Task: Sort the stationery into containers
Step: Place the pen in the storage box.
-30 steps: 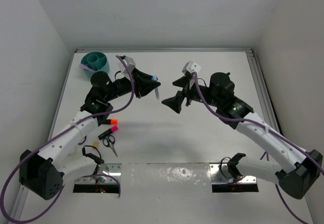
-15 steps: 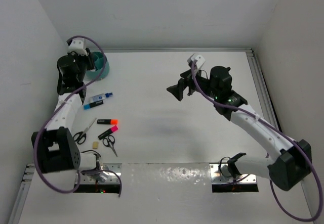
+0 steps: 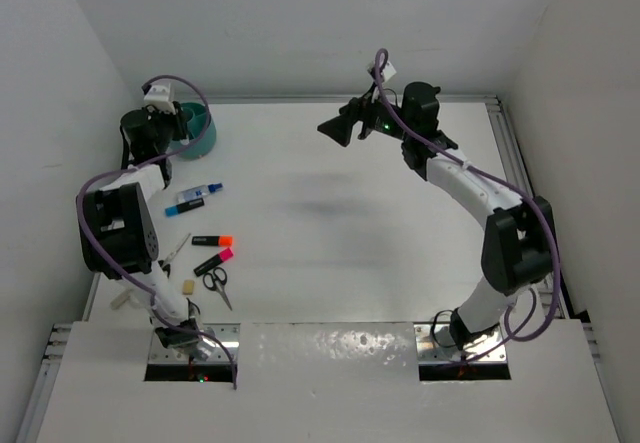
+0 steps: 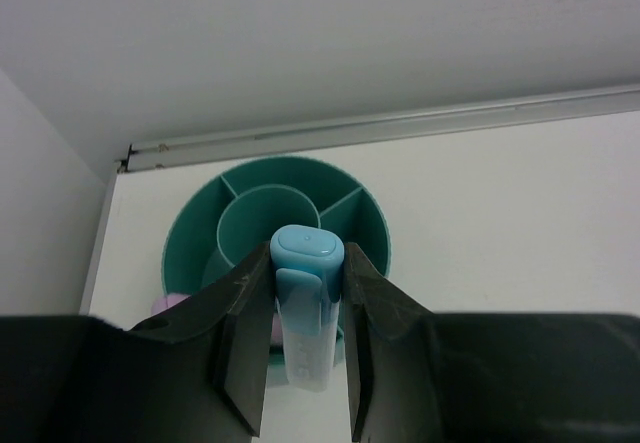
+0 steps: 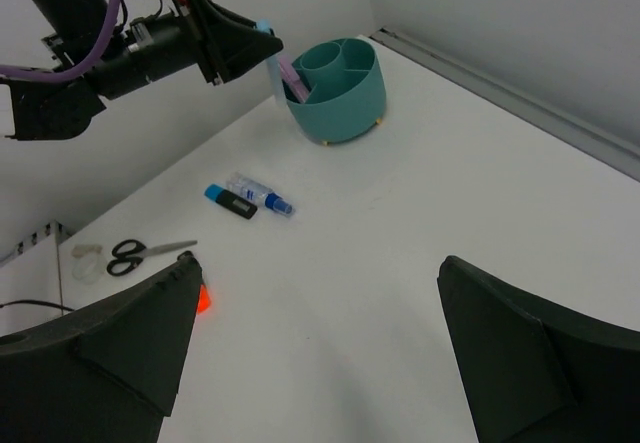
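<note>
Top external view: the left gripper point(image 3: 163, 126) now hangs at the far-left corner of the worktop point(image 3: 330, 253), just beside the teal organiser cup point(image 3: 197, 130). One second ago it was out over the middle of the worktop, already carrying the light-blue marker point(image 4: 307, 248). Over the same second the right gripper point(image 3: 335, 129) has pulled back from the centre toward the far edge. The carry therefore looks complete, and the step in hand is judged to be the release into the cup.

Left wrist view: the left jaws are clamped on the light-blue marker, one on each flank, with the cap projecting forward past the tips. The cup lies directly beyond and below the cap, which overlaps the near edge of the round central compartment. The marker is not yet inside the cup, and the compartment beneath it cannot be told from this angle.

Right wrist view: the marker tip stands near the cup rim on its left side, above rim level. A pink item point(image 5: 293, 78) already stands in the cup. The right jaws are wide apart and hold nothing.

Remaining on the worktop:
- blue-and-black marker point(image 3: 195, 198)
- orange-and-black marker point(image 3: 212, 239)
- pink-and-black marker point(image 3: 213, 260)
- scissors point(image 3: 215, 281)
- tan eraser point(image 3: 188, 286)
</note>
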Robot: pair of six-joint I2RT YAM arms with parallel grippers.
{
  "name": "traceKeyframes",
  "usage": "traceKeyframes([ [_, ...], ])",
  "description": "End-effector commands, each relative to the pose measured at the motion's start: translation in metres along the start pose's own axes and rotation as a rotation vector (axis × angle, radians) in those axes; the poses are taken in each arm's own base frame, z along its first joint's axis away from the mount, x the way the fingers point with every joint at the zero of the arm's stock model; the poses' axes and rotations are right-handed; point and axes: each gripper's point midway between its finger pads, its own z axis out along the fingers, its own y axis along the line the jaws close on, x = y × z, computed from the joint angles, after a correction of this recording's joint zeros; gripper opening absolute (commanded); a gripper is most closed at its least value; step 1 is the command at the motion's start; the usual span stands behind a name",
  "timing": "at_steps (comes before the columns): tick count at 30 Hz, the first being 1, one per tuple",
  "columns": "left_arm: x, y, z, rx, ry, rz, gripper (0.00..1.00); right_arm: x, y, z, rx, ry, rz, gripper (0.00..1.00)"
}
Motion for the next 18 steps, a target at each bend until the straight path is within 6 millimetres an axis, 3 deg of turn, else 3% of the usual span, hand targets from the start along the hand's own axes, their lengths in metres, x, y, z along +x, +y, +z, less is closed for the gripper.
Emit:
traceKeyframes([
  [1,-0.049,0.011,0.015,0.004,-0.173,0.087,0.00,-0.024,0.002,0.011,-0.061,-0.065,-0.006,0.99],
  [5,-0.057,0.013,0.027,0.018,-0.219,0.090,0.00,-0.013,-0.012,0.020,-0.046,-0.028,0.029,0.99],
  [8,-0.049,0.015,0.032,0.024,-0.208,0.078,0.00,-0.001,-0.019,0.025,-0.028,0.004,0.052,0.99],
  [12,-0.019,0.016,0.034,0.030,-0.159,0.085,0.00,0.016,-0.028,0.028,0.020,0.053,0.056,0.99],
  [18,0.002,0.019,0.037,0.022,-0.122,0.075,0.00,0.023,-0.033,0.026,0.062,0.084,0.031,0.99],
])
